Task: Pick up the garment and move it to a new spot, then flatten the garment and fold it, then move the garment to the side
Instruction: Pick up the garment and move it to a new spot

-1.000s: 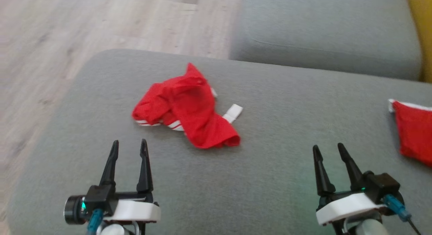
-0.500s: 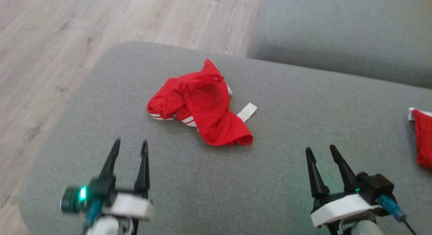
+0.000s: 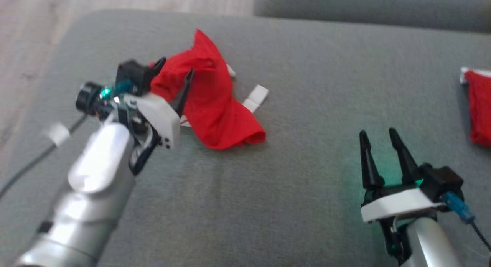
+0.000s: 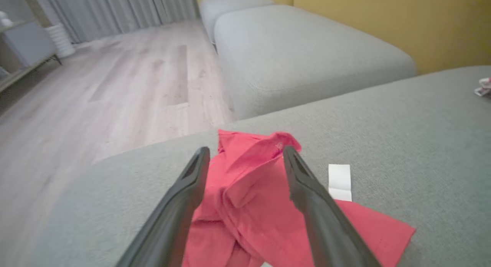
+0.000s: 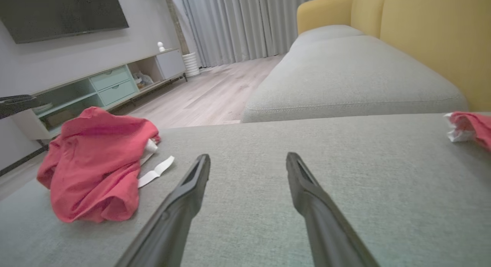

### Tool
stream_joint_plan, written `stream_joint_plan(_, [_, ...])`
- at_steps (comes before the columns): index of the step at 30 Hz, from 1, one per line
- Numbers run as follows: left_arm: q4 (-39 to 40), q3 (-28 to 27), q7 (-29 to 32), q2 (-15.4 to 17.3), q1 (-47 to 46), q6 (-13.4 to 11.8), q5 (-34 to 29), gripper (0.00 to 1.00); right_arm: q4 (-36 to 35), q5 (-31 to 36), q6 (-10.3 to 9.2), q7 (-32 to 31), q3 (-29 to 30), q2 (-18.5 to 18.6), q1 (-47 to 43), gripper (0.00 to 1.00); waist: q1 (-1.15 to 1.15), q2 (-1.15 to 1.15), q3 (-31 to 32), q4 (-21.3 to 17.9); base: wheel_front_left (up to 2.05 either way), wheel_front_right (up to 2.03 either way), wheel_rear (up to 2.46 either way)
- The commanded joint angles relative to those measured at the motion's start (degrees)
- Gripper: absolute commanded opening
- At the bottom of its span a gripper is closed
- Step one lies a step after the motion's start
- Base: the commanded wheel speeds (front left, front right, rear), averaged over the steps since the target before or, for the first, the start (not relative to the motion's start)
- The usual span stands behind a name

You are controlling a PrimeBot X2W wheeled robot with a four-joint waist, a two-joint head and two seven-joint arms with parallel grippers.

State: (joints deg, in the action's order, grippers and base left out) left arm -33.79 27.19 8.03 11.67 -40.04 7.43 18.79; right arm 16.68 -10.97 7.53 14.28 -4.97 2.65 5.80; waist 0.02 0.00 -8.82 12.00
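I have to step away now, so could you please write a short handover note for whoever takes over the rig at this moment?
Left gripper: open, fingers framing the top folds of the crumpled red garment; no grip yet.
Right gripper: open, holding nothing, above the bare grey cushion, apart from the garment.
A second red cloth lies at the cushion's far right.
Done: nothing; garment not yet lifted.
Left: grasp, move, flatten, fold, set aside.
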Motion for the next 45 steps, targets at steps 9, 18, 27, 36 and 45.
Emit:
stream_joint_plan(9, [-2.9, 13.2, 5.1, 11.0, -12.4, 0.0, 10.8, 1.00, -2.6, 0.5, -0.04, 0.7, -1.4, 0.2, 4.2, 1.00, -0.02, 0.00, -6.5, -5.8, 0.00, 0.00, 0.00])
stream_joint_plan(18, [-6.0, 20.6, 0.6, 12.7, -16.4, 0.0, 16.7, 0.00, -2.0, -0.1, -0.04, 0.7, -1.3, 0.2, 5.4, 1.00, -0.02, 0.00, -6.9, -7.7, 0.00, 0.00, 0.00])
stream_joint_plan(27, [-5.2, 18.8, -8.3, 10.5, -17.5, 0.1, 22.7, 0.00, -1.0, -0.7, -0.04, 0.7, -1.5, 0.2, 5.2, 1.00, -0.02, 0.00, -3.1, -8.8, 0.00, 0.00, 0.00])
stream_joint_plan(36, [1.6, 10.7, -14.3, 7.3, -19.9, -1.9, 30.8, 0.00, -0.6, -2.4, -0.04, 0.7, -1.8, 0.2, 4.2, 1.00, -0.02, 0.00, 0.3, -11.6, 0.00, 0.00, 0.00])
stream_joint_plan(45, [8.6, 10.8, -13.0, 7.5, -24.8, -6.0, 28.2, 0.00, -1.0, -5.0, -0.04, 0.7, -3.0, 0.2, 5.5, 1.00, -0.02, 0.00, -1.5, -17.1, 0.00, 0.00, 0.00])
